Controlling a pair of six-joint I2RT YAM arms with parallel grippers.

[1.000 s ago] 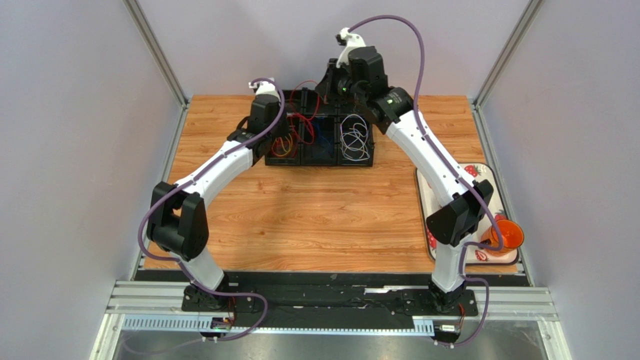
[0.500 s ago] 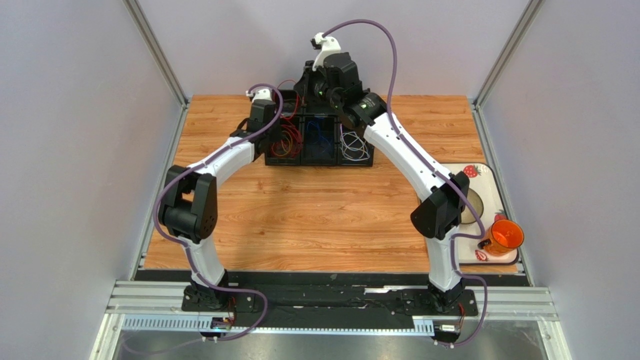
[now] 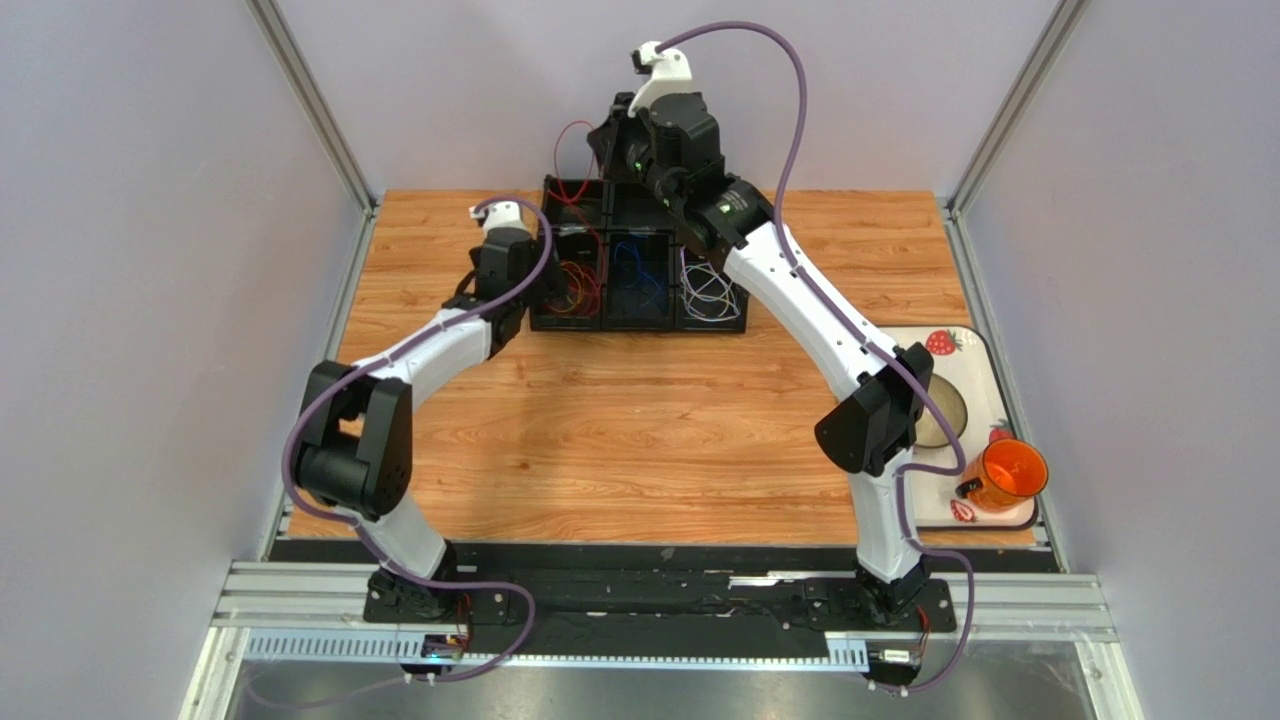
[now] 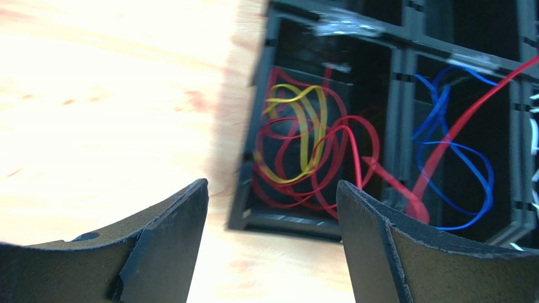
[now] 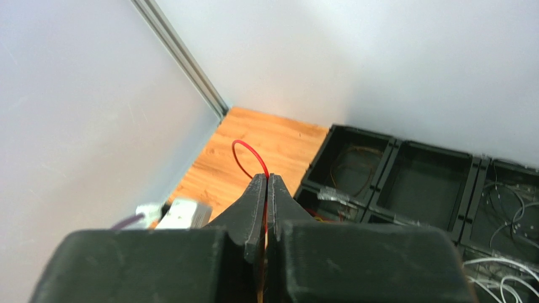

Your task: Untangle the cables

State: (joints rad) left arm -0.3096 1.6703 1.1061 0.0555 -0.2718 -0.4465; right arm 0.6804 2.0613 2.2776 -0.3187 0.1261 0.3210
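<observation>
A black compartment tray (image 3: 639, 320) stands at the far middle of the table and holds the cables. Red cables (image 4: 329, 158) and yellow cables (image 4: 310, 120) lie looped together in its front left cell, blue cables (image 4: 455, 151) in the middle cell, white cables (image 3: 709, 288) in the right cell. My left gripper (image 4: 272, 184) is open just off the tray's front left corner, with nothing between its fingers. My right gripper (image 5: 266, 178) hangs raised over the tray's back left and is shut on a red cable (image 5: 243, 148), which loops out past the fingertips. A taut red strand (image 4: 468, 120) rises across the blue cell.
A strawberry-patterned tray (image 3: 962, 348) with an orange cup (image 3: 1014, 473) sits at the table's right edge. Grey walls and metal posts (image 3: 308, 98) enclose the table on three sides. A thin brownish wire (image 5: 354, 170) lies in the tray's back left cell.
My left gripper has opened and drawn back to the left, away from the tray. My right gripper has moved left and higher with the red cable in it.
</observation>
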